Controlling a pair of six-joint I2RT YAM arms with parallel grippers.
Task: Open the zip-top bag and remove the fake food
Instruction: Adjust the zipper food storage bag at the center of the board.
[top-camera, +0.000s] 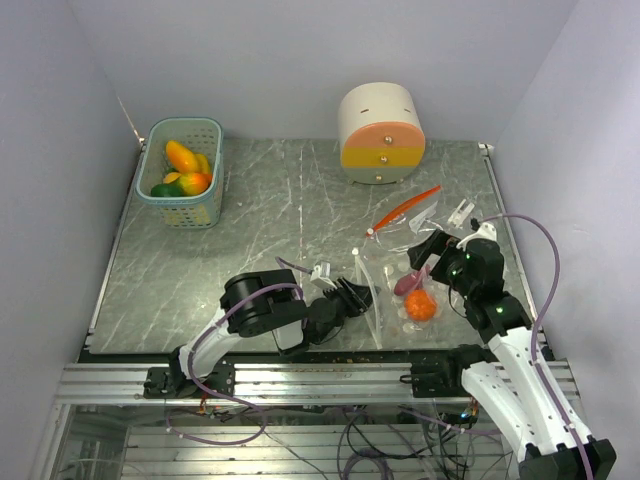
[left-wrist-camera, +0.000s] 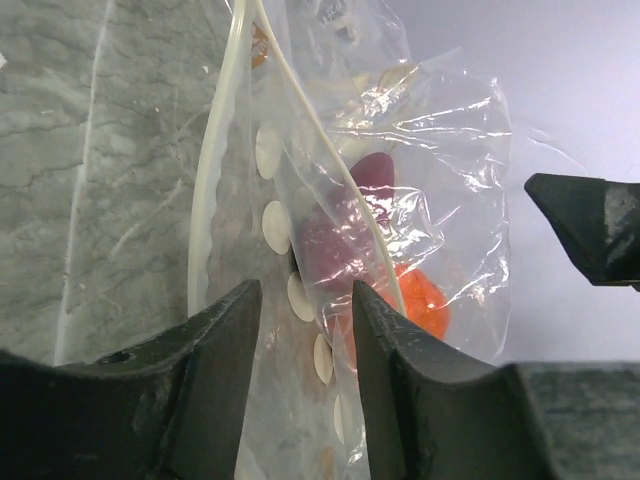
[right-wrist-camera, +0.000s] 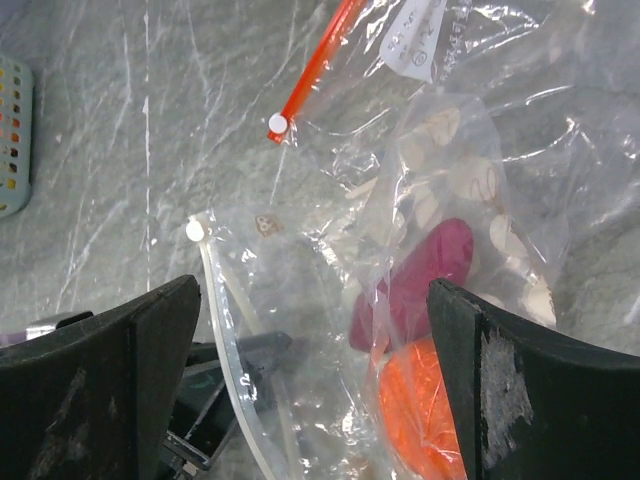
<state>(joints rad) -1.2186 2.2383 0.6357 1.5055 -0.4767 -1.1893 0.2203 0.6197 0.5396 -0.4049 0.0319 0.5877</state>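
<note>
A clear zip-top bag (top-camera: 392, 285) with a white zip strip (right-wrist-camera: 215, 290) lies at the near right of the table, its mouth parted. Inside it are an orange fake fruit (top-camera: 421, 306) and a dark purple piece (top-camera: 408, 283), also seen in the left wrist view (left-wrist-camera: 420, 300) (left-wrist-camera: 345, 225) and the right wrist view (right-wrist-camera: 425, 400) (right-wrist-camera: 420, 275). My left gripper (top-camera: 355, 295) (left-wrist-camera: 305, 300) is open at the bag's mouth, with bag film between its fingers. My right gripper (top-camera: 437, 258) (right-wrist-camera: 312, 290) is wide open just above the bag.
A second clear bag with an orange zip (top-camera: 405, 208) (right-wrist-camera: 315, 70) lies just behind. A teal basket (top-camera: 205, 205) with yellow, orange and green fake fruit stands at the far left. A cream-and-orange round container (top-camera: 380, 133) stands at the back.
</note>
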